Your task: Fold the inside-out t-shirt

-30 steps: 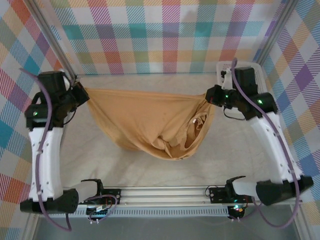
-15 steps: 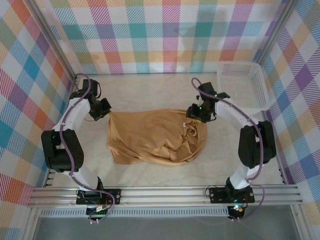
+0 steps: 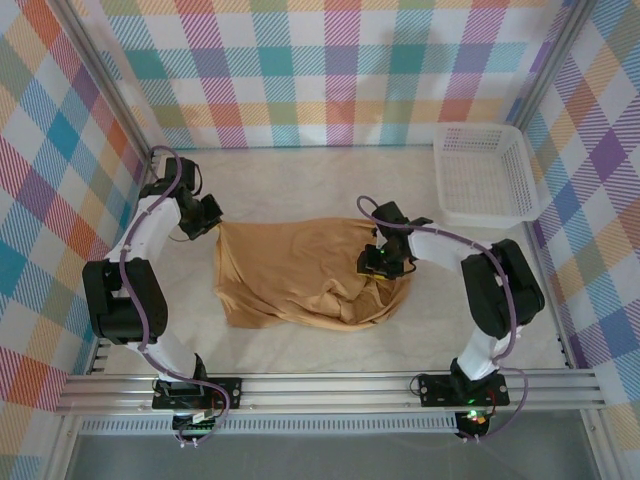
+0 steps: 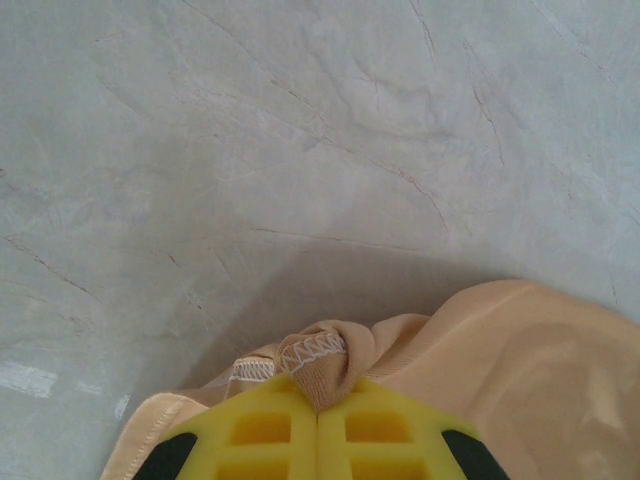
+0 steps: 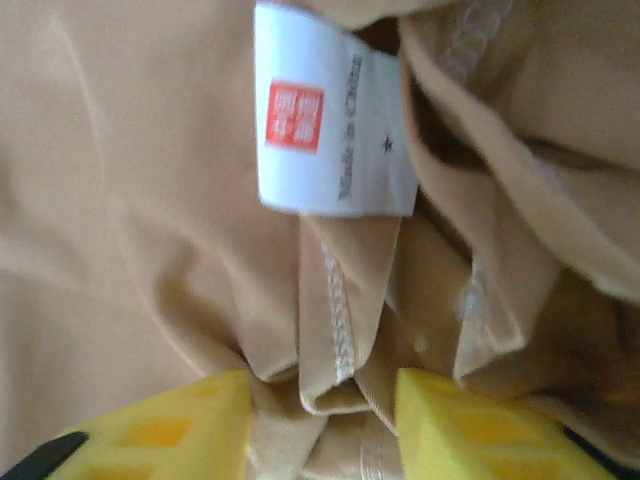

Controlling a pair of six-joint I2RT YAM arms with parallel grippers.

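Between the parted right claw (image 5: pixel 322 395) sits bunched t-shirt (image 5: pixel 150 200); left claw (image 4: pixel 318 400) clamps its hem.

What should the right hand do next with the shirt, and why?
Probably close the right gripper on the bunched seam just below the white tag. Its fingers stand apart with a fold of the t-shirt between them, not yet pinched, while the left gripper is shut on a stitched edge at the other side. Holding both ends should let the arms spread it.
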